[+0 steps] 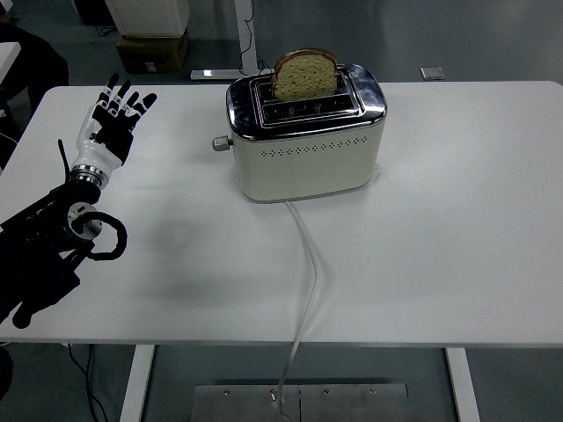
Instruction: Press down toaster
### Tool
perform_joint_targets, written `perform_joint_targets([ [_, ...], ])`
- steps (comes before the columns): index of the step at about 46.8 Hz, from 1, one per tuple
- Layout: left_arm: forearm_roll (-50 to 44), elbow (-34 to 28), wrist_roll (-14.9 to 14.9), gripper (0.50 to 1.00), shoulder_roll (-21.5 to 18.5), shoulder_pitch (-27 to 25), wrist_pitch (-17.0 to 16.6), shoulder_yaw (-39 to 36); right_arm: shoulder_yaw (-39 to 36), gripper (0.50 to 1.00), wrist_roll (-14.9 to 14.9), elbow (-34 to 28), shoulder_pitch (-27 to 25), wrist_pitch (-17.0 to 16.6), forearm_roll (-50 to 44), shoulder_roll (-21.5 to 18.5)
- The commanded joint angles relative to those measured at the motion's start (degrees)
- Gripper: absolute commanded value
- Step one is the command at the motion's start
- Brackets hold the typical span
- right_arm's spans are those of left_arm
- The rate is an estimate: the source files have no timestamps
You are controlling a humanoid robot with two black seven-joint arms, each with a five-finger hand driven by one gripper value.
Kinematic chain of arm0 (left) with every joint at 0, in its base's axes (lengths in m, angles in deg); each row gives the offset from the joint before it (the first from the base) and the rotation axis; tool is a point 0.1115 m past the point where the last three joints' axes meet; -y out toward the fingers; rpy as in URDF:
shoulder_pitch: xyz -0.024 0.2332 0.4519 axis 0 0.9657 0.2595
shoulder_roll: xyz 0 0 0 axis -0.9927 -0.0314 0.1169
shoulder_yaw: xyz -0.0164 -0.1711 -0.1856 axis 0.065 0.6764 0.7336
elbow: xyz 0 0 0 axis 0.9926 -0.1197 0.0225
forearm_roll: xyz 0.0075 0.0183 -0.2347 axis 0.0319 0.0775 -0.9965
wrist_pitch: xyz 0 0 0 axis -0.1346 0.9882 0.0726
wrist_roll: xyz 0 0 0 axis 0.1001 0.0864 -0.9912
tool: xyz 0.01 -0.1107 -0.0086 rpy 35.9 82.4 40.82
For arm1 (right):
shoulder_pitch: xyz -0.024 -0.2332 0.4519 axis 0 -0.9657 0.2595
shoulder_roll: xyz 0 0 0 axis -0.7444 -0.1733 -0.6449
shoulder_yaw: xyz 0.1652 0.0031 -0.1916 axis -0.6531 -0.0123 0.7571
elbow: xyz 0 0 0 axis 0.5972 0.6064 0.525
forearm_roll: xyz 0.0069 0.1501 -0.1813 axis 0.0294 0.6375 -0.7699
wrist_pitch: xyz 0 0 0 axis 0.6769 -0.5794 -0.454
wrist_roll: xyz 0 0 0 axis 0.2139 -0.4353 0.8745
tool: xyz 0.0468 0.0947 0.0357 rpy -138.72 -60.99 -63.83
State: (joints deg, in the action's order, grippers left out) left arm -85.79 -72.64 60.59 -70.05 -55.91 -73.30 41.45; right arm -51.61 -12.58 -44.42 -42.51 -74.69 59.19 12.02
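A cream and chrome toaster point(308, 141) stands on the white table point(440, 229), at the far middle. A slice of bread point(304, 74) stands upright in its far slot, sticking well out. A small lever knob point(219, 143) shows on the toaster's left end. My left hand point(116, 119) is over the table's left part, well left of the toaster, with its fingers spread and holding nothing. The right arm does not show.
The toaster's white cord point(307, 264) runs from its front across the table and over the near edge. A cardboard box point(151, 51) sits on the floor beyond the table. A dark shape shows at the top left edge.
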Motion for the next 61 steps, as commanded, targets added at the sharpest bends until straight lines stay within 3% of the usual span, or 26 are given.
perform_joint_targets([
  [1, 0.0, -0.01, 0.0, 1.0, 0.04, 0.0, 0.08, -0.03, 0.0, 1.0, -0.01, 0.0, -0.01, 0.0, 0.0, 0.0],
  [29, 1.76, -0.01, 0.0, 1.0, -0.66, 0.27, -0.09, -0.3, 0.0, 1.0, -0.01, 0.0, -0.01, 0.0, 0.0, 0.0],
  [43, 13.87, -0.01, 0.44, 1.0, -4.88, 0.09, 0.7, -0.56, 0.0, 1.0, -0.01, 0.0, -0.01, 0.0, 0.0, 0.0],
  [50, 24.42, -0.01, 2.46, 1.0, -7.95, -0.17, 2.28, -0.65, 0.0, 0.998, 0.07, 0.0, -0.01, 0.0, 0.0, 0.0],
  [61, 32.51, -0.1, 2.46, 1.0, -11.12, -0.35, 4.21, -0.73, 0.0, 1.0, 0.07, 0.0, -0.01, 0.0, 0.0, 0.0],
])
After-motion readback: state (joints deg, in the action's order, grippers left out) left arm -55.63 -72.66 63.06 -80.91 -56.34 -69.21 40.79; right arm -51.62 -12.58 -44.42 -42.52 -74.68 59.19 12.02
